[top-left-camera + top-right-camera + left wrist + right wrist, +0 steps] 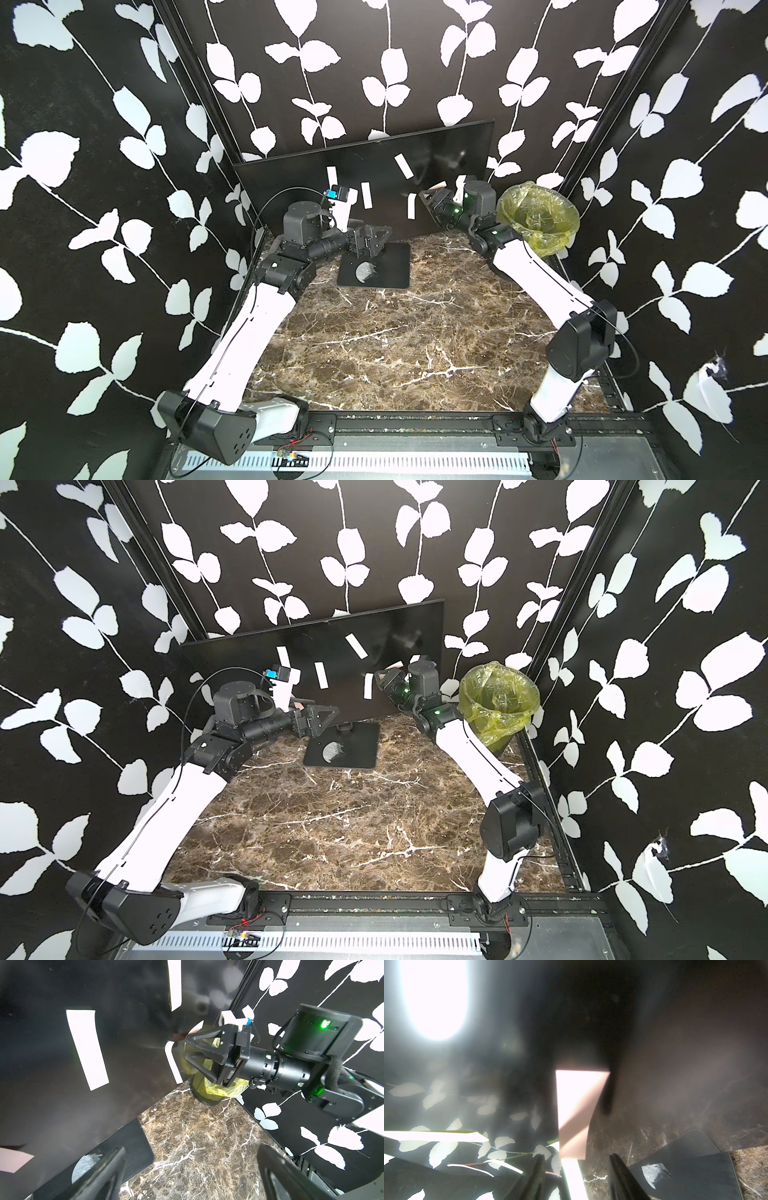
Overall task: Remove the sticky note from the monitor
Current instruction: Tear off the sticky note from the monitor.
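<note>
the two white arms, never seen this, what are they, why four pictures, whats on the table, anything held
They are robot arms, each ending in a claw. Two pictures look down from overhead; the other two come from cameras on the wrists. On the marble table stand a black monitor and a bin lined with a yellow bag. The right claw is open at a pale sticky note on the screen; the left claw is open and empty. Nothing is gripped yet.
</note>
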